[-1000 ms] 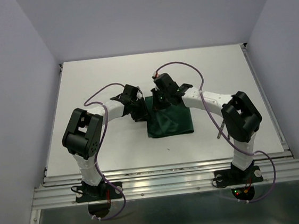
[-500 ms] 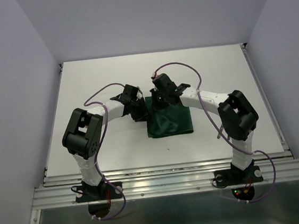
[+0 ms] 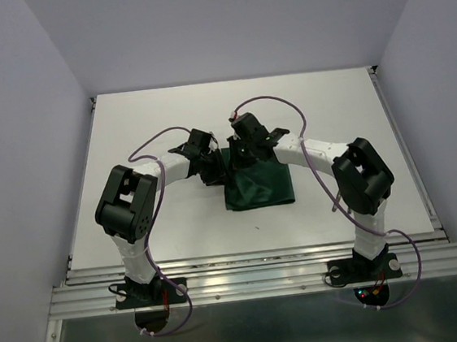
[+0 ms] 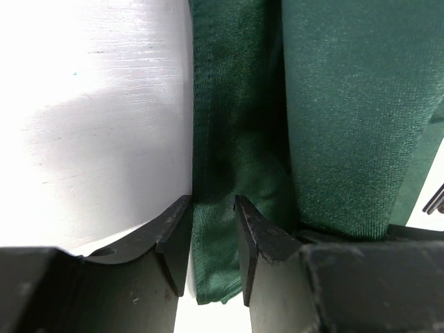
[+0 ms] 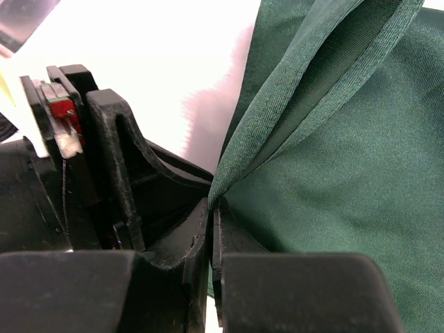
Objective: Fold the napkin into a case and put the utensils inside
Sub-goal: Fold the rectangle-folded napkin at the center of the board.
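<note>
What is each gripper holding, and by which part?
Right gripper: jaws shut on a raised edge fold of the napkin. Left gripper: jaws straddle its side edge; grip cannot be told.

Napkin (image 3: 259, 186): far edge lies under both wrists in the top view, and it runs off frame in both wrist views. Left gripper (image 4: 211, 205): cannot tell whether it squeezes the fold between its fingers. Utensil (image 3: 335, 201) beside the right arm: partly hidden, fork or knife unreadable. Dark sliver (image 4: 436, 201) at the frame edge: cut off, unidentifiable.
</note>
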Tool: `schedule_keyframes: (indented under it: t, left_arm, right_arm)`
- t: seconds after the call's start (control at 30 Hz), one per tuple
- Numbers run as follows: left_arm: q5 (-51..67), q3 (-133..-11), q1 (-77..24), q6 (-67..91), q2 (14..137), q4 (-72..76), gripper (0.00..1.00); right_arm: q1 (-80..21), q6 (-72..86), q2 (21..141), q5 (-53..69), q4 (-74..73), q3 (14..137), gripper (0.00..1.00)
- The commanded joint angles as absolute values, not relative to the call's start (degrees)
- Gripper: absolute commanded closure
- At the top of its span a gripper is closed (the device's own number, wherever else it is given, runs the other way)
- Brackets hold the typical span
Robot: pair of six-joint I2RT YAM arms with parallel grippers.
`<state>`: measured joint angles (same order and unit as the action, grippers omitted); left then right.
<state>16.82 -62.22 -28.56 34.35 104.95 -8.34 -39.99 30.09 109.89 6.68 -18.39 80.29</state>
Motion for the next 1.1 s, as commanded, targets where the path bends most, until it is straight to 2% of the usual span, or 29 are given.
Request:
schedule_keyframes:
  t: [0.0, 0.6, 1.07]
  left_arm:
    - [16.8, -61.8, -29.2, 33.1, 105.3, -8.6, 0.59]
    - [15.9, -61.2, -29.2, 33.0, 104.3, -8.8, 0.59]
    - [15.9, -61.2, -29.2, 33.0, 104.6, -8.6, 0.59]
  right_arm:
    - [-40.7, 30.8, 110.1, 7.6, -15.3, 83.5, 0.95]
    - [-41.2, 31.2, 107.7, 4.3, -15.1, 82.6, 0.95]
    - [-41.2, 31.9, 108.7, 6.9, -14.6, 82.5, 0.94]
